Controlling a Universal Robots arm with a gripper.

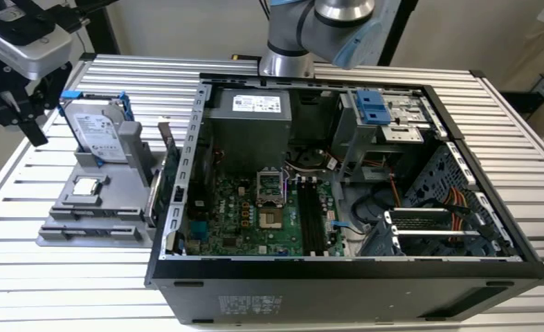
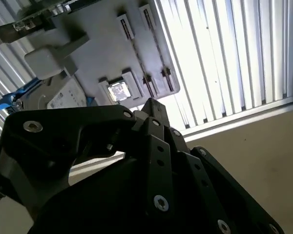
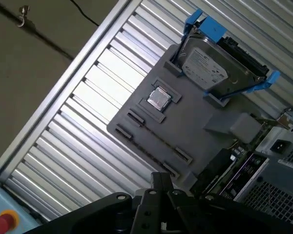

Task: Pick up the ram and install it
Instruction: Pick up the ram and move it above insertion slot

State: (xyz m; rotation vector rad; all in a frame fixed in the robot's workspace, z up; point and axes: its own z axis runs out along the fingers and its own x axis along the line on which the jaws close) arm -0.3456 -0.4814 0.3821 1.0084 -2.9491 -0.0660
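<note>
Claw (image 3: pixel 161 179) hangs over the slatted surface (image 1: pixel 69 290) at the exterior view's left, up beside the grey parts holder (image 3: pixel 195 131) and well apart from the PC case (image 1: pixel 346 283). In both wrist views its black linkages run together to one tip with no gap, so it is pressed together with nothing seen pinched.

Ram: it sits in the holder. The holder's long grooves (image 3: pixel 154 136) with end clips each hold a thin stick on edge. The long black slots (image 1: pixel 311 214) on the motherboard (image 1: pixel 244 214) are too dark to say whether a stick is seated.

Holder is matte grey moulded plastic, a flat plate with raised pockets. Probably one pocket per part, so each waits in a known pose for the claw.
- Hard drive (image 3: pixel 205 66): metal shell, white label, stands on edge in a blue plastic caddy (image 3: pixel 205 24).
- CPU chip (image 3: pixel 158 99): small, square, silver, lies flat in a shallow recess.
- Green card (image 1: pixel 167 159): has a metal bracket, stands on edge between holder and case.

Case is black sheet metal, lying on its side with the panel off so the green board faces up. That likely lets a stick be pushed straight down into a slot. A grey boxy power supply (image 1: pixel 249 124) sits at the case's far end. Surface is ribbed aluminium slats, shiny, with parallel grooves.
</note>
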